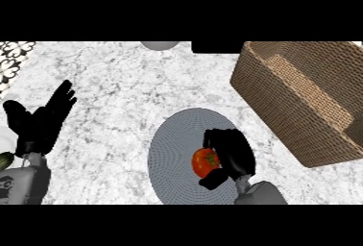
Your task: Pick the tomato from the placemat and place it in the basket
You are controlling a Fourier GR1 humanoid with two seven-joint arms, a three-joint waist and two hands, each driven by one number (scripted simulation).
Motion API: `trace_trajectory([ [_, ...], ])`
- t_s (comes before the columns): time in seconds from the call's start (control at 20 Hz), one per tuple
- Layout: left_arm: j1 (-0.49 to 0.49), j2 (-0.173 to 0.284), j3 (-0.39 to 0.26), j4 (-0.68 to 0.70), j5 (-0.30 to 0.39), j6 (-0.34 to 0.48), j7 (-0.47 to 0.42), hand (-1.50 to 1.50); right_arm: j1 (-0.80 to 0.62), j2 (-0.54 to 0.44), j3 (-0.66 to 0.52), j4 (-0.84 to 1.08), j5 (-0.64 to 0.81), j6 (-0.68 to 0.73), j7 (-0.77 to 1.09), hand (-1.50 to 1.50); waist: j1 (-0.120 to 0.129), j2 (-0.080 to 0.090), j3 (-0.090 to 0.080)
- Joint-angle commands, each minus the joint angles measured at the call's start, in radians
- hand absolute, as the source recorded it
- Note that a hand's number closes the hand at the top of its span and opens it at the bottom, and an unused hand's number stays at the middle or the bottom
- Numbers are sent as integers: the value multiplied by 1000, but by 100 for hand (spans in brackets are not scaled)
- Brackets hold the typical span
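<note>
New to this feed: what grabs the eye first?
The bright red tomato low in the middle, lying on the round grey placemat, with the robot's black right hand curled against its right side. Next, the large brown woven wicker basket at the upper right of the white marble counter. The black left hand rests open at the left edge, fingers up.

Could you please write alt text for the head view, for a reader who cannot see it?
The right hand curls round a tomato on a round grey placemat on a marble counter. A wicker basket sits to the right; the left hand rests open at the left edge.
</note>
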Motion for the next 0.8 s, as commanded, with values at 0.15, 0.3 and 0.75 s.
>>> trace_trajectory([
  [0.15,-33,1,-19,0,3,-22,7,0,-122,5,-83,-6,-211,-266,395,150,72,15,9],
  [0.3,-42,-24,-50,18,-3,-30,8,0,-233,5,-40,-38,-249,-451,479,150,98,12,6],
  [0.75,-91,-25,-55,60,-19,-21,10,0,-656,5,-1,132,7,-649,910,150,106,-1,-7],
])
